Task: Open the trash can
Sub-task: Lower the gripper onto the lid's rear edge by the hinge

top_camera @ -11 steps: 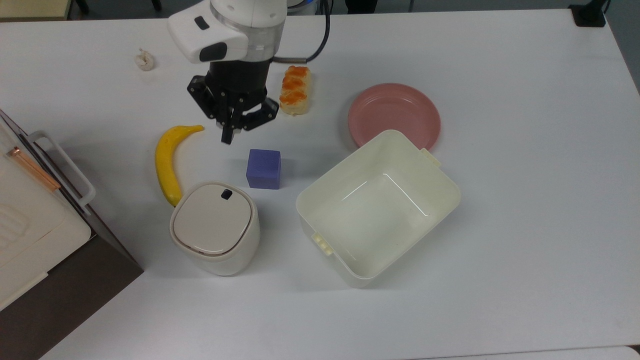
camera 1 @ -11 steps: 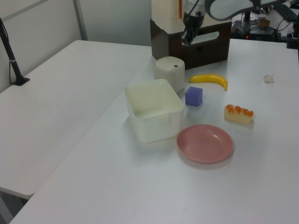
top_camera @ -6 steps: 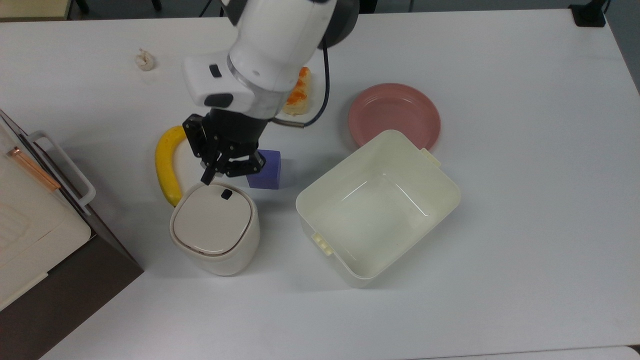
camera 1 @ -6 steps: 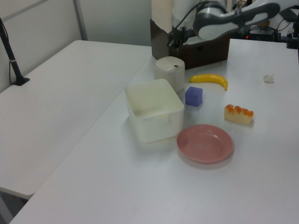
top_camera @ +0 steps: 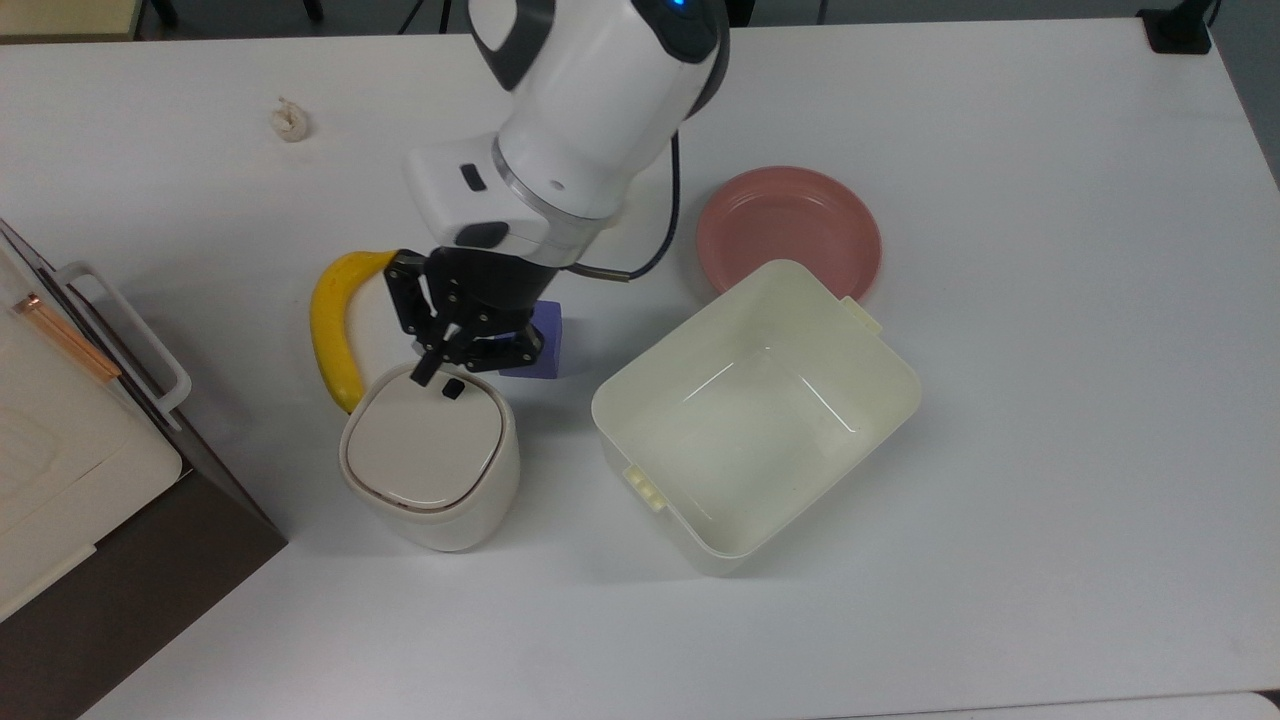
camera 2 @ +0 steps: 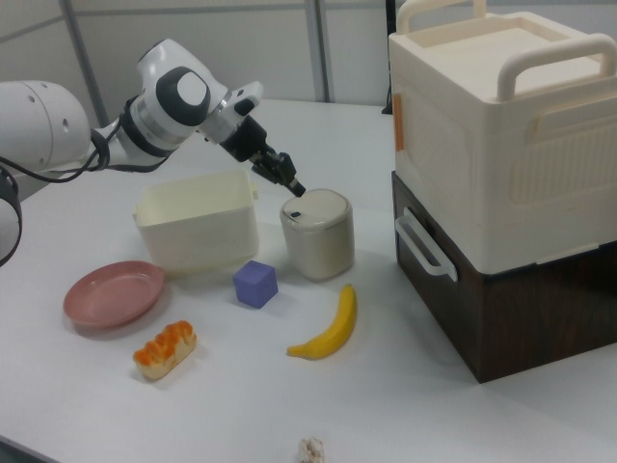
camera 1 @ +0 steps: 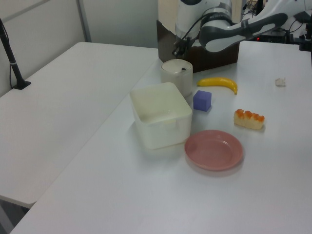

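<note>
So far nothing has opened: your small cream-white rounded plastic trash can (top_camera: 430,462) sits in the lower left of the top view, and its flat beige lid (top_camera: 420,436) lies closed and level on the rim. The small dark push button (top_camera: 452,389) at the lid's upper edge looks unpressed.

Your black two-finger gripper (top_camera: 428,372) hangs at that same upper edge, fingers pressed together into one tip, just beside the button on the top view's left. In the right view the tip (camera 2: 297,190) sits right at the lid's back-left edge; whether it touches the plastic I cannot tell.

The approach looks still under way to me. What comes after it is the press itself: you probably need a small shift onto the button, then a push down so the lid springs up.

Around the can lie a yellow banana (top_camera: 335,325), a purple cube (top_camera: 546,345) partly under the wrist, and a large lidless cream tub (top_camera: 756,415).
</note>
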You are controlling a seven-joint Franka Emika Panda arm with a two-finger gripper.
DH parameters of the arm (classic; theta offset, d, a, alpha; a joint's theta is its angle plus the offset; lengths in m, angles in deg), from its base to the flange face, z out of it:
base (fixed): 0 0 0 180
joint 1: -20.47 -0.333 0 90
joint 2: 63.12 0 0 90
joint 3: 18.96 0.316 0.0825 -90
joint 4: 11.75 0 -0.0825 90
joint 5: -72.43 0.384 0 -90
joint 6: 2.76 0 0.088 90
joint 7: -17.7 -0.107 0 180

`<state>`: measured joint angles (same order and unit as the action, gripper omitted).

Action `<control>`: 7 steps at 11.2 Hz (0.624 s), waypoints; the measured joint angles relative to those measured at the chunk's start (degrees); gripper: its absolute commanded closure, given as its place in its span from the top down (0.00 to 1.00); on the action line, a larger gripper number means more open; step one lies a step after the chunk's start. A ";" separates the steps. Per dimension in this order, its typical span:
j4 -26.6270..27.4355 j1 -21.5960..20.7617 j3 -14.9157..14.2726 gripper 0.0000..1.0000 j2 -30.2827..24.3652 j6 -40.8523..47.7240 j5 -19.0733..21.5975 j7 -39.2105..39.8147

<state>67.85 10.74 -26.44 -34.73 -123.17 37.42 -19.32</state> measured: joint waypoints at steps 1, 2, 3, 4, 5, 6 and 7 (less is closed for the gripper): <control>0.60 -0.56 0.05 0.00 0.20 0.00 0.00 0.00; 1.15 -1.05 0.05 0.00 0.36 0.00 0.00 -0.03; 1.56 -1.27 0.10 0.00 0.42 0.00 0.00 -0.06; 1.75 -1.30 0.11 0.00 0.42 0.00 0.00 -0.20; 1.76 -1.29 0.11 0.00 0.42 0.00 0.00 -0.31; 1.76 -1.28 0.11 0.00 0.42 0.00 -0.01 -0.38; 1.76 -1.26 0.11 0.00 0.42 0.00 -0.05 -0.41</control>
<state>69.61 9.48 -26.33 -34.32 -123.17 37.37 -19.73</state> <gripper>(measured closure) 0.991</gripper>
